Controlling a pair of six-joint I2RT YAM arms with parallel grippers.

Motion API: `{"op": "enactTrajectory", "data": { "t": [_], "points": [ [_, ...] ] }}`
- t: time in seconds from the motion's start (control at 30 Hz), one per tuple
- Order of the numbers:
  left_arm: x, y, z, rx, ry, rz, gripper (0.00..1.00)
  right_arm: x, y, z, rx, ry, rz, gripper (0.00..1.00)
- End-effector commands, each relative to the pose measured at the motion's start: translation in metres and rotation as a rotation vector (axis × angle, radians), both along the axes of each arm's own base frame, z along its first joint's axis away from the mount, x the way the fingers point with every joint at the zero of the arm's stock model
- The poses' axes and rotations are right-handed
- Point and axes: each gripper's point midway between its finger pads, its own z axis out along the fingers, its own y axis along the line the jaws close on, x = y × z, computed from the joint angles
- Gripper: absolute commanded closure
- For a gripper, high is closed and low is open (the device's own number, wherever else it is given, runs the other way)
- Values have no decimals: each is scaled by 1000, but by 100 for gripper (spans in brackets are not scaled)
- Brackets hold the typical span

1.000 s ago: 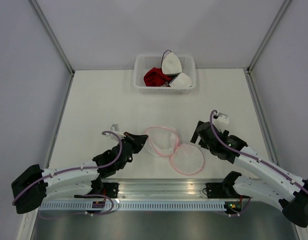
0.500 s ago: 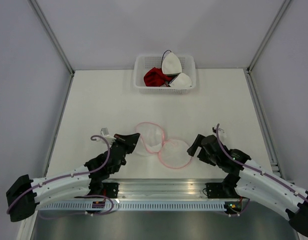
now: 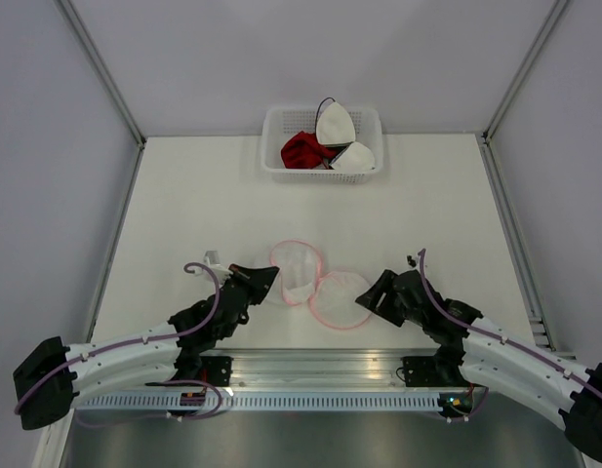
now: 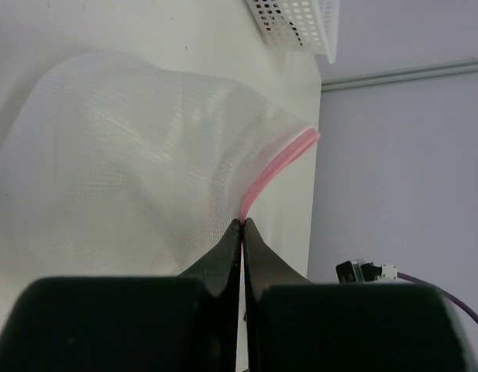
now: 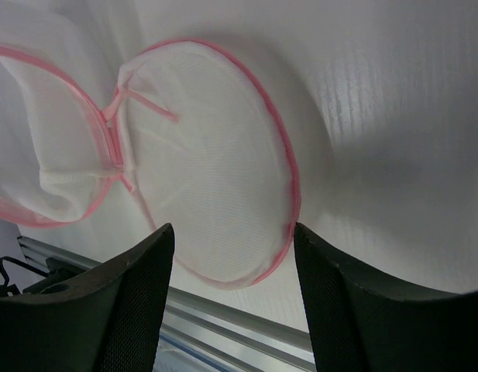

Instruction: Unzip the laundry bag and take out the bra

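Because the laundry bag is made of thin see-through net, we think it is very light and floppy, and it will bend and slide if we push it. It lies on the tabletop near the front, between our two arms and well apart from the basket at the back. It is open like a shell: one half puffs up like a little dome, and the other half lies flat and round just beside it. A pink edge runs round both halves.

Our left hand is pinched tight on the bag, right where the net meets the pink edge of the puffed half. Our right hand is spread wide and holds nothing; it hangs over the flat half.

We think the zip part is done, since the bag lies wide open. We cannot tell if a bra is inside the puffed half. In the basket we see a red cloth and two white cup shapes.

We think the pink edge is the best place to hold, because it looks firmer than the net. The net could snag or slip from a loose grip, so a gentle pull is wise
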Motion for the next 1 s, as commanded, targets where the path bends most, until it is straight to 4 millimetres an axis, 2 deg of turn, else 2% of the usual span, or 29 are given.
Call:
{"op": "enactTrajectory", "data": {
  "t": [0.0,0.2,0.33,0.4,0.43,0.47,0.53,0.57,0.67,0.7,0.77,0.8,0.87,0.9,0.93,0.97],
  "points": [
    [-4,-7,-2,-20,2,-39,98,8,15,11,82,-33,2,32],
    [-8,-7,-4,-33,4,-56,98,7,13,1,24,-4,15,31],
    [-10,-4,-4,-32,1,-56,98,5,3,-3,-34,2,7,29],
    [-10,-4,-5,-36,1,-58,98,6,5,-6,-22,-4,9,32],
    [-11,-5,-7,-34,7,-65,98,6,6,-7,-16,-7,7,35],
    [-11,-6,-6,-42,3,-69,98,6,5,-12,-18,-7,8,44],
    [-12,-9,-9,-35,5,-83,98,10,10,-11,10,-25,8,53],
    [-14,-12,-8,-36,6,-102,98,9,12,-13,14,-27,14,66],
    [-17,-22,-4,-22,-10,-157,98,16,10,-12,-8,-54,6,87],
    [-17,-25,1,-10,-39,-181,98,22,11,-5,-14,-74,-3,99],
    [-22,-34,8,-2,-61,-241,98,23,1,-2,-77,-81,-7,100],
    [-24,-36,9,20,-76,-265,98,34,-3,13,-98,-129,-42,100],
    [-30,-45,17,21,-98,-325,98,36,-19,24,-172,-152,-67,100],
    [-32,-47,18,34,-108,-346,98,42,-30,41,-229,-193,-95,100],
    [-35,-52,22,27,-116,-377,98,46,-36,51,-252,-217,-115,100],
    [-37,-54,23,24,-123,-393,98,53,-36,72,-252,-255,-131,100]
  ]
}}
